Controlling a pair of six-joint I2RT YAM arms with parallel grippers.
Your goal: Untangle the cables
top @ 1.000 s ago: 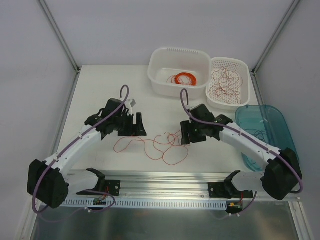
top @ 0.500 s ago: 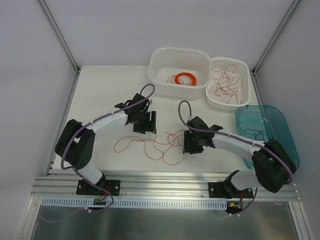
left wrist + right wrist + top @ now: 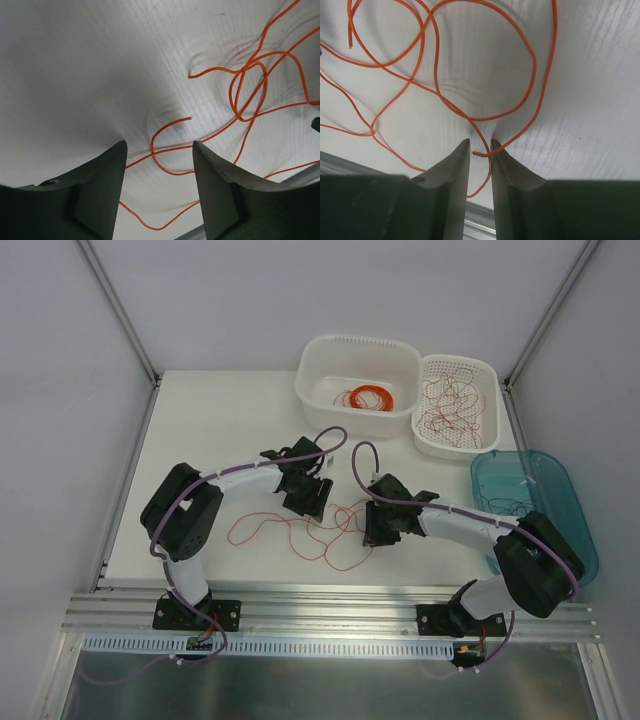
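Note:
The cables (image 3: 322, 530) lie as loose, looping red-orange strands on the white table between my two arms. My left gripper (image 3: 306, 500) sits at their upper left edge. In the left wrist view its gripper (image 3: 159, 145) is open, and two thin strands (image 3: 170, 150) run across the table between its fingers without touching them. My right gripper (image 3: 378, 530) is down at the right edge of the strands. In the right wrist view its gripper (image 3: 480, 142) has only a narrow gap left, with a strand and a wire end (image 3: 479, 153) inside it. Those jaws have not pinched the wire.
A white bin (image 3: 357, 343) at the back holds a neat orange ring coil (image 3: 368, 397). Beside it, a white basket (image 3: 460, 362) contains loose red wires. A teal tray (image 3: 560, 490) stands at the right, behind the right arm. An aluminium rail (image 3: 330, 605) borders the table's front.
The left arm has shifted slightly right, lowering its gripper towards the strands, jaws narrower. The right gripper shifted slightly down-left onto the strands, its jaws closing to a narrow gap.

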